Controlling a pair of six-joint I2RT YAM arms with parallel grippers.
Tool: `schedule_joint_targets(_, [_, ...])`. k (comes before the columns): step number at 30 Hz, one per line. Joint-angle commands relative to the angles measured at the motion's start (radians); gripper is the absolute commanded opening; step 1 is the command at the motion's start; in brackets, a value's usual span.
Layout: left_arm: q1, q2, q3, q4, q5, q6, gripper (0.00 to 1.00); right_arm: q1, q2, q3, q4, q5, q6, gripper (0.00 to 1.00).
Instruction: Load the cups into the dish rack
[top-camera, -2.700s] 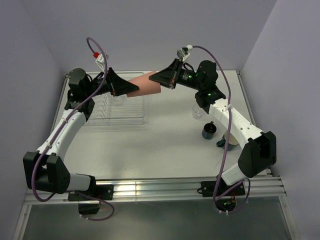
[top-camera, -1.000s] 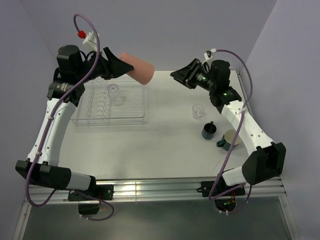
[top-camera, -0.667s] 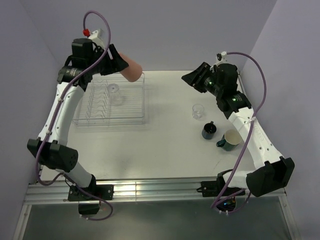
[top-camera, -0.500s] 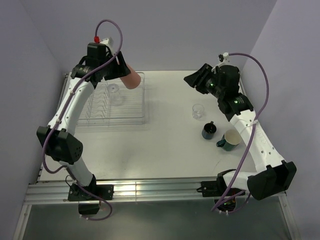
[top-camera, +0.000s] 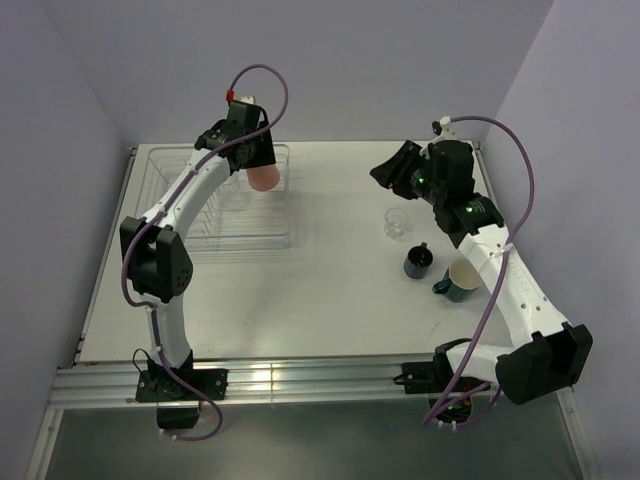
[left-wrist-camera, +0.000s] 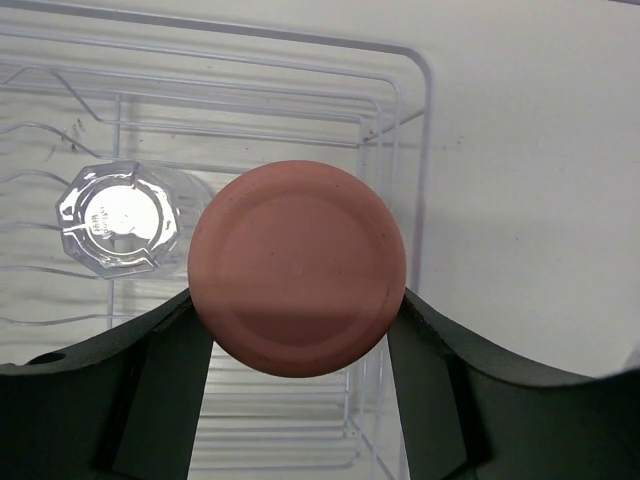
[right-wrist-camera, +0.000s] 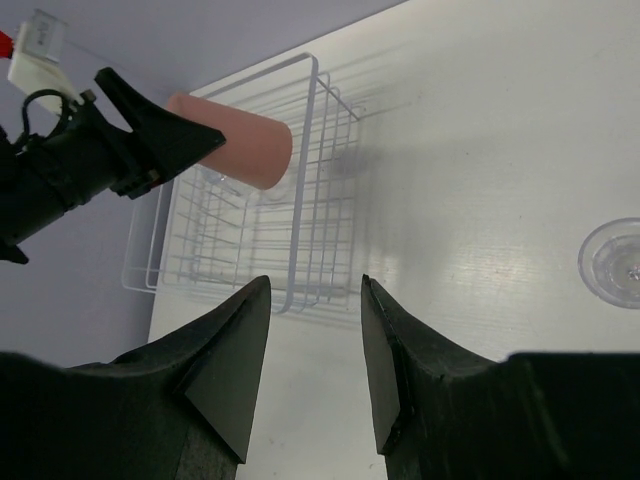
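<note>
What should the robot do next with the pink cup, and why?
Probably lower it straight down. The left fingers hold the pink cup above the rack, beside the clear glass already inside, so it looks lined up over the rack but is not yet set down.

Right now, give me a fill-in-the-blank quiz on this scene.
The left gripper is shut on the ___ tumbler.
The dish rack already holds ___ clear glass.
The right gripper is ___ and empty.
The navy mug and teal mug stand on the ___ arm's side.
Missing: pink; one; open; right.
</note>
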Motion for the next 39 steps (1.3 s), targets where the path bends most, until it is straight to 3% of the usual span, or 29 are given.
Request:
schedule_joint_targets(1, [-0.005,0.009,0.044,0.062,-0.089,0.003,0.00,0.003,-0.052,-0.013,0.016,0.025,-0.040,0.49])
schedule_joint_targets(24, [-0.016,0.145,-0.037,0.211,-0.106,0.014,0.00,0.003,-0.072,-0.093,0.051,0.018,-0.055,0.49])
schedule_joint_targets(30, [-0.022,0.147,-0.053,0.217,-0.120,0.016,0.18,0.005,-0.079,-0.102,0.051,0.024,-0.055,0.49])
schedule_joint_targets(34, [-0.025,0.145,-0.060,0.217,-0.131,0.020,0.46,0.004,-0.082,-0.105,0.049,0.027,-0.055,0.49])
schedule_joint_targets(35, [-0.025,0.144,-0.065,0.217,-0.134,0.020,0.61,0.005,-0.082,-0.103,0.045,0.027,-0.058,0.49])
schedule_joint_targets(37, [-0.028,0.145,-0.068,0.217,-0.135,0.019,0.71,0.004,-0.084,-0.100,0.043,0.028,-0.059,0.49])
schedule_joint_targets(39, [-0.028,0.147,-0.073,0.216,-0.138,0.019,0.75,0.005,-0.085,-0.100,0.040,0.031,-0.062,0.49])
